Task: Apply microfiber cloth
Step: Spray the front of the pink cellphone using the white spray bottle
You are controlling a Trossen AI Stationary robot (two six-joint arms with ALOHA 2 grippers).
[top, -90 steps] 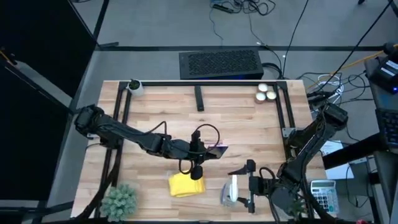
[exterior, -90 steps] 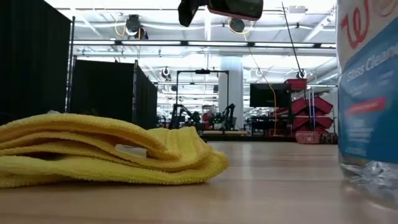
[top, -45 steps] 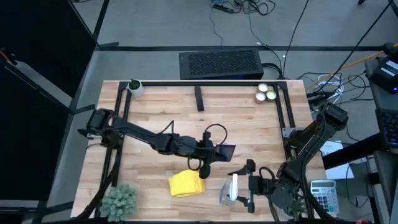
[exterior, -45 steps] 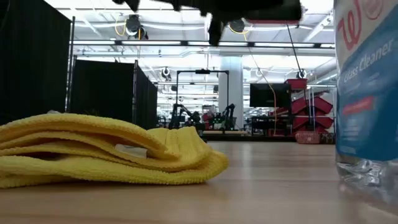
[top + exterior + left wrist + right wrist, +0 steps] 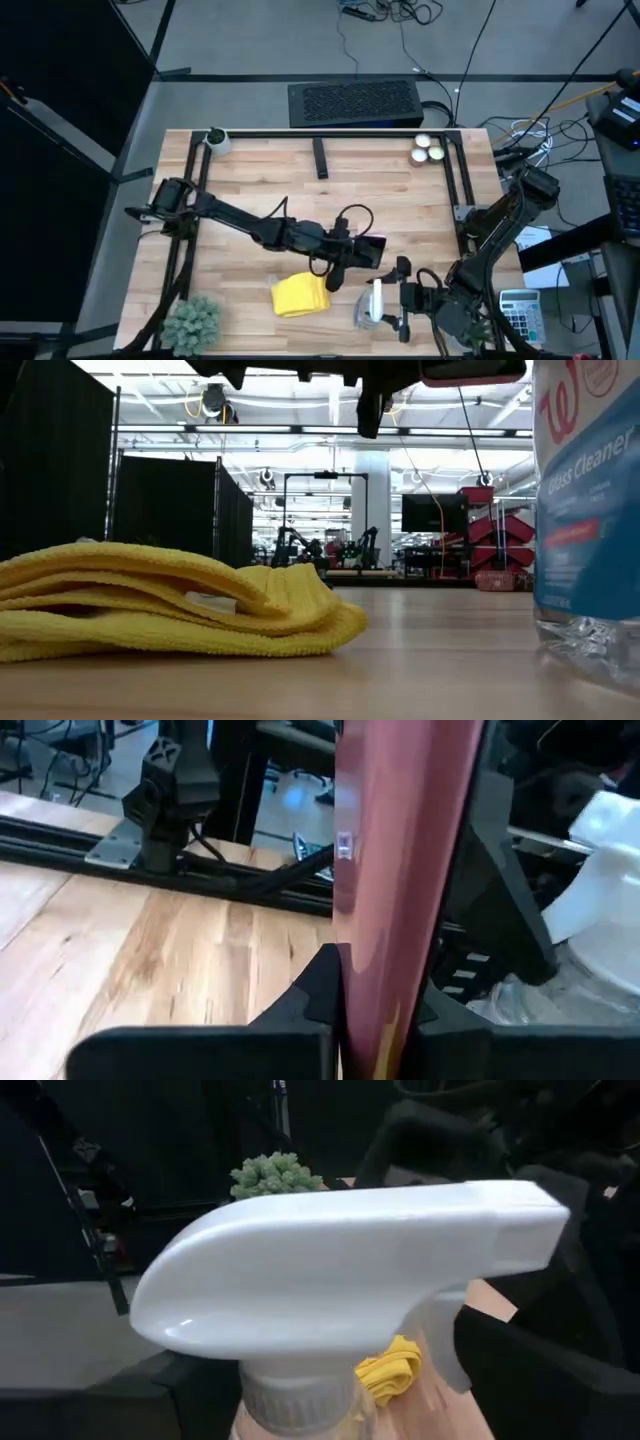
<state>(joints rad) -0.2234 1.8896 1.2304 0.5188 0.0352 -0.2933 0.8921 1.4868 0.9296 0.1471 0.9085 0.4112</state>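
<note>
The yellow microfiber cloth [image 5: 300, 296] lies folded on the wooden table near its front edge, low and wide in the low view [image 5: 170, 605]; no gripper touches it. My left gripper [image 5: 352, 250] is in the air just beyond the cloth's right end, shut on a dark phone [image 5: 372, 246]. My right gripper [image 5: 398, 300] is at the front of the table, right of the cloth, shut on a clear spray bottle [image 5: 372, 305] with a white trigger head [image 5: 340, 1270] and a blue label [image 5: 585, 530]. My left gripper pinches the phone between its two fingers [image 5: 300, 1005] at one end [image 5: 375, 990], a finger on each side. The fingers come level from the table's left. The phone sticks out ahead of them, lifted clear above the table. My right gripper has its fingers [image 5: 195, 1385] on either side of the spray bottle below the trigger head, about the neck [image 5: 300, 1400]. The head hides the place of contact. The fingers come level from the table's right. The bottle is upright.
A small green plant [image 5: 192, 322] stands at the front left corner. A black rail frame [image 5: 320, 135] edges the far side, with white round things [image 5: 428, 150] at the far right. Free wood lies left of the cloth.
My left gripper has carried the phone toward the table's right edge and a little toward the near edge, still shut on it and clear of the table. It now is beside the spray bottle's far side. The cloth has not moved.
</note>
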